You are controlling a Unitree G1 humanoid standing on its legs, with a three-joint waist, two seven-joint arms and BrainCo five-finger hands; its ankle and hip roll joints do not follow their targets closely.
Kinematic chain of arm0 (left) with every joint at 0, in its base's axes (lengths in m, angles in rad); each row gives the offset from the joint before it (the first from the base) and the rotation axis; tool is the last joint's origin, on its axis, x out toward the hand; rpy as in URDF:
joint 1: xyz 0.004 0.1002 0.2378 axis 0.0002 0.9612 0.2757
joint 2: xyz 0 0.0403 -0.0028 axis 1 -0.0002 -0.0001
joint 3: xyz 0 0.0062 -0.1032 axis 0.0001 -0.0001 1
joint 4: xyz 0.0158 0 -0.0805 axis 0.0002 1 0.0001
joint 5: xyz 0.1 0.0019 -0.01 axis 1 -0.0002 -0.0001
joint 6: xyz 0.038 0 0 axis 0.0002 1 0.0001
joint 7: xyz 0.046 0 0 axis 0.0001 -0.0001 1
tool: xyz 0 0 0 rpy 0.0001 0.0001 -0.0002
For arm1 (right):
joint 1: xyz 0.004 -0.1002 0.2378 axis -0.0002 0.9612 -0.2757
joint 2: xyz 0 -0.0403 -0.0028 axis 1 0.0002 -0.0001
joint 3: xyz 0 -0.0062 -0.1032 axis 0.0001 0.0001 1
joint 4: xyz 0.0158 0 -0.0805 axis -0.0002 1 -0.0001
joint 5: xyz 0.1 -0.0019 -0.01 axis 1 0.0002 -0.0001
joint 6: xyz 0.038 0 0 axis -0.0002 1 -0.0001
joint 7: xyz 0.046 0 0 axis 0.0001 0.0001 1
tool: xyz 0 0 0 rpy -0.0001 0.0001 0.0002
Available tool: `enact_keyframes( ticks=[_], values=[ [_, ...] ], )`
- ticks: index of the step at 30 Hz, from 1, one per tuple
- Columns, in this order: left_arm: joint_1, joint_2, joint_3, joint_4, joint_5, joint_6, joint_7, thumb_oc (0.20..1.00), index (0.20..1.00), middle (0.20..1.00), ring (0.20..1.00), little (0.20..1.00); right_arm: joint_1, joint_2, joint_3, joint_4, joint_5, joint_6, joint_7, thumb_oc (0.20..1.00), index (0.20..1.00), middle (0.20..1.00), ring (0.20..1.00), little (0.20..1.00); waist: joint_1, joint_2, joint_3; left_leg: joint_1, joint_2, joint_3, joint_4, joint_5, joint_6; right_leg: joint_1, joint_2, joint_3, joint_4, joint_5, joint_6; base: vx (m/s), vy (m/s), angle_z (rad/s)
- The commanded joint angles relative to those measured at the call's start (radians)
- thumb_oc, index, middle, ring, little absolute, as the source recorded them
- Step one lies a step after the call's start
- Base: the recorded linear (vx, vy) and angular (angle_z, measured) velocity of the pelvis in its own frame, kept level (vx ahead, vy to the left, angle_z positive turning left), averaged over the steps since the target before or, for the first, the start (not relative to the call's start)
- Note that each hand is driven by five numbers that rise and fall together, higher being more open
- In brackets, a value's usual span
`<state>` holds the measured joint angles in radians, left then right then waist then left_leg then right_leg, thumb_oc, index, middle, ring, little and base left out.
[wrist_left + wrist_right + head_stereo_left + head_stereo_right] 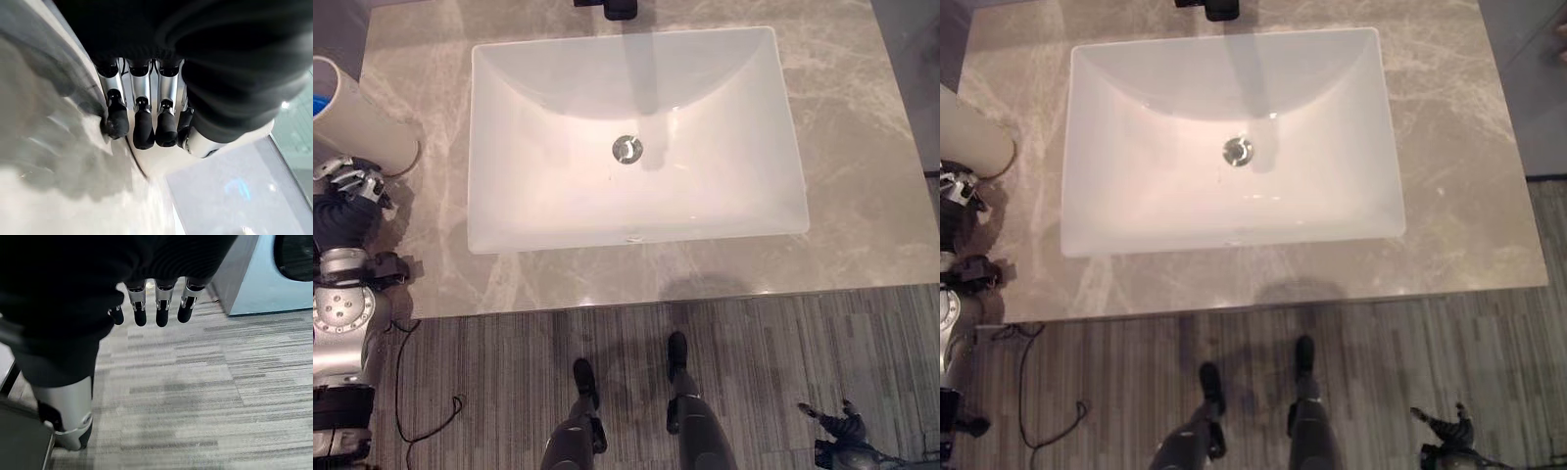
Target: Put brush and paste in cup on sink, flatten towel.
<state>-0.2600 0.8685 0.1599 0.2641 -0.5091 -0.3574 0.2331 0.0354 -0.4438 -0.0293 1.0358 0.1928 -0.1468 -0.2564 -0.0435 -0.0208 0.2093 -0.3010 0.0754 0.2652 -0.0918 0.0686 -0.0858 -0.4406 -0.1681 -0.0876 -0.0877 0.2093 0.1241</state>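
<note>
Left hand (352, 186) of mine hovered at the pale cylindrical cup (357, 117) on the grey marble counter (862, 147), fingers (142, 127) closed and grasping nothing. White rectangular sink basin (636, 225) lay bare. Right hand (151, 308) hung released over striped floor (205, 396). Brush, paste, towel: I judged nothing done.

Bright overhead light, glare on the white sink (558, 211), soft shadows on the counter (862, 147), blurry left wrist view.

a glossy white ceramic-looking rectangular sink basin (705, 186) is set in a polished grey veined stone-like countertop (852, 127). a shiny metal round drain (627, 149) is seen. a matt cream cylindrical cup (362, 122) and a striped grey carpet-like floor (783, 352) are shown.
</note>
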Motion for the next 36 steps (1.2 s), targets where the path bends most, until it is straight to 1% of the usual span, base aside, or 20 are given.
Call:
enact_keyframes(
  ticks=[1,3,9,10,13,15,16,19,21,23,28,29,32,33,34,35,36],
  values=[
    [-0.092,0.099,0.008,0.06,0.008,-0.031,0.045,0.2,0.2,0.2,0.2,0.2,0.001,-0.038,0.0,-0.017,-0.028,0.003,0.003,1.0,1.0,1.0,1.0,1.0,-0.006,0.017,0.018,-0.011,0.046,-0.097,0.005,0.021,-0.044,0.091,-0.127,-0.044,0.0,0.011,0.127,0.0,0.0,0.0],
    [-0.131,0.132,-0.015,0.113,0.014,-0.026,0.055,0.2,0.2,0.2,0.2,0.2,-0.008,-0.041,0.021,-0.028,-0.035,0.003,0.008,1.0,1.0,1.0,1.0,1.0,-0.012,0.015,0.022,-0.011,0.047,-0.095,0.005,0.022,-0.045,0.084,-0.125,-0.034,0.0,0.015,0.129,0.0,0.002,-0.02],
    [-0.183,0.162,-0.048,0.19,0.007,-0.026,0.061,0.2,0.2,0.2,0.2,0.2,-0.017,-0.046,0.041,-0.023,-0.039,0.004,0.012,1.0,1.0,1.0,1.0,1.0,-0.015,0.011,0.026,-0.011,0.05,-0.094,0.005,0.021,-0.046,0.079,-0.12,-0.024,0.0,0.017,0.13,0.0,0.003,-0.06],
    [-0.228,0.176,-0.081,0.229,0.006,-0.026,0.066,0.2,0.2,0.2,0.2,0.2,-0.024,-0.049,0.051,-0.022,-0.039,0.004,0.01,1.0,1.0,1.0,1.0,1.0,-0.016,0.01,0.026,-0.013,0.05,-0.095,0.005,0.023,-0.046,0.076,-0.12,-0.023,0.0,0.019,0.13,-0.01,-0.001,-0.08],
    [-0.258,0.18,-0.103,0.229,-0.013,-0.03,0.068,0.2,0.2,0.2,0.2,0.2,-0.036,-0.048,0.064,-0.023,-0.034,0.004,0.008,1.0,1.0,1.0,1.0,1.0,-0.019,0.011,0.029,-0.019,0.048,-0.104,0.005,0.026,-0.045,0.074,-0.119,-0.024,0.0,0.017,0.131,-0.01,0.0,-0.01],
    [-0.223,0.175,-0.088,0.2,-0.023,-0.034,0.056,0.2,0.2,0.2,0.2,0.2,-0.031,-0.044,0.065,-0.03,-0.037,0.003,0.01,1.0,1.0,1.0,1.0,1.0,-0.016,0.011,0.03,-0.022,0.046,-0.106,0.005,0.026,-0.044,0.072,-0.12,-0.025,0.0,0.018,0.13,0.0,0.0,0.0],
    [-0.179,0.175,-0.062,0.173,-0.041,-0.037,0.034,0.2,0.2,0.2,0.2,0.2,-0.026,-0.046,0.064,-0.04,-0.044,0.004,0.014,1.0,1.0,1.0,1.0,1.0,-0.012,0.011,0.03,-0.023,0.044,-0.107,0.005,0.025,-0.043,0.072,-0.122,-0.026,0.0,0.02,0.131,0.0,0.0,0.0],
    [-0.137,0.177,-0.037,0.167,-0.036,-0.032,0.021,0.2,0.2,0.2,0.2,0.2,-0.017,-0.052,0.06,-0.039,-0.054,0.006,0.017,1.0,1.0,1.0,1.0,1.0,-0.008,0.013,0.03,-0.023,0.042,-0.109,0.005,0.023,-0.042,0.071,-0.123,-0.025,0.0,0.02,0.13,0.0,0.0,0.0],
    [-0.134,0.184,-0.029,0.19,-0.034,-0.028,0.021,0.2,0.2,0.2,0.2,0.2,-0.02,-0.056,0.063,-0.038,-0.058,0.007,0.021,1.0,1.0,1.0,1.0,1.0,-0.008,0.013,0.03,-0.025,0.042,-0.109,0.005,0.024,-0.041,0.071,-0.124,-0.028,0.0,0.019,0.13,0.0,0.0,0.0],
    [-0.172,0.196,-0.04,0.235,-0.028,-0.03,0.04,0.2,0.2,0.2,0.2,0.2,-0.028,-0.064,0.072,-0.04,-0.058,0.004,0.021,1.0,1.0,1.0,1.0,1.0,-0.011,0.009,0.031,-0.028,0.041,-0.111,0.005,0.026,-0.042,0.069,-0.121,-0.027,0.0,0.022,0.132,0.0,0.0,0.0],
    [-0.341,0.222,-0.142,0.367,-0.033,-0.019,0.066,0.2,0.2,0.2,0.2,0.2,-0.035,-0.06,0.096,0.045,-0.046,0.013,0.032,1.0,1.0,1.0,1.0,1.0,-0.02,-0.012,0.023,-0.023,0.038,-0.119,0.005,0.022,-0.037,0.077,-0.118,-0.023,0.0,0.028,0.134,0.0,0.0,0.0],
    [-0.342,0.223,-0.142,0.367,-0.033,-0.02,0.066,0.2,0.2,0.2,0.2,0.2,-0.035,-0.06,0.096,0.045,-0.046,0.013,0.032,1.0,1.0,1.0,1.0,1.0,-0.02,-0.013,0.022,-0.027,0.036,-0.119,0.005,0.025,-0.036,0.073,-0.12,-0.022,0.0,0.031,0.134,0.0,0.0,0.0],
    [-0.488,0.233,-0.239,0.449,-0.037,-0.012,0.081,0.2,0.2,0.2,0.2,0.2,-0.029,-0.056,0.087,0.094,-0.018,0.019,0.043,1.0,1.0,1.0,1.0,1.0,-0.041,-0.032,0.008,-0.022,0.036,-0.121,0.005,0.024,-0.034,0.078,-0.117,-0.018,0.0,0.037,0.136,0.0,0.0,0.0],
    [-0.491,0.232,-0.242,0.45,-0.037,-0.013,0.081,0.2,0.2,0.2,0.2,0.2,-0.028,-0.055,0.086,0.094,-0.018,0.019,0.043,1.0,1.0,1.0,1.0,1.0,-0.039,-0.031,0.009,-0.018,0.038,-0.121,0.005,0.02,-0.035,0.082,-0.116,-0.019,0.0,0.034,0.136,0.0,0.013,0.03],
    [-0.531,0.232,-0.267,0.474,-0.041,-0.011,0.085,0.2,0.2,0.2,0.2,0.2,-0.026,-0.053,0.084,0.104,-0.006,0.02,0.044,1.0,1.0,1.0,1.0,1.0,-0.046,-0.037,0.006,-0.023,0.038,-0.121,0.005,0.024,-0.034,0.078,-0.116,-0.018,0.0,0.039,0.136,0.0,0.0,0.0],
    [-0.608,0.232,-0.326,0.517,-0.028,-0.008,0.091,0.2,0.2,0.2,0.2,0.2,-0.02,-0.047,0.093,0.118,-0.001,0.022,0.05,1.0,1.0,1.0,1.0,1.0,-0.053,-0.045,0.003,-0.022,0.041,-0.122,0.005,0.021,-0.035,0.08,-0.113,-0.019,0.0,0.037,0.137,0.0,0.0,0.0],
    [-0.64,0.228,-0.348,0.531,-0.026,-0.004,0.094,0.2,0.2,0.2,0.2,0.2,-0.016,-0.045,0.105,0.122,-0.004,0.023,0.053,1.0,1.0,1.0,1.0,1.0,-0.059,-0.047,0.0,-0.022,0.043,-0.122,0.005,0.021,-0.036,0.08,-0.112,-0.02,0.0,0.036,0.137,0.0,0.0,0.0]
  ],
)
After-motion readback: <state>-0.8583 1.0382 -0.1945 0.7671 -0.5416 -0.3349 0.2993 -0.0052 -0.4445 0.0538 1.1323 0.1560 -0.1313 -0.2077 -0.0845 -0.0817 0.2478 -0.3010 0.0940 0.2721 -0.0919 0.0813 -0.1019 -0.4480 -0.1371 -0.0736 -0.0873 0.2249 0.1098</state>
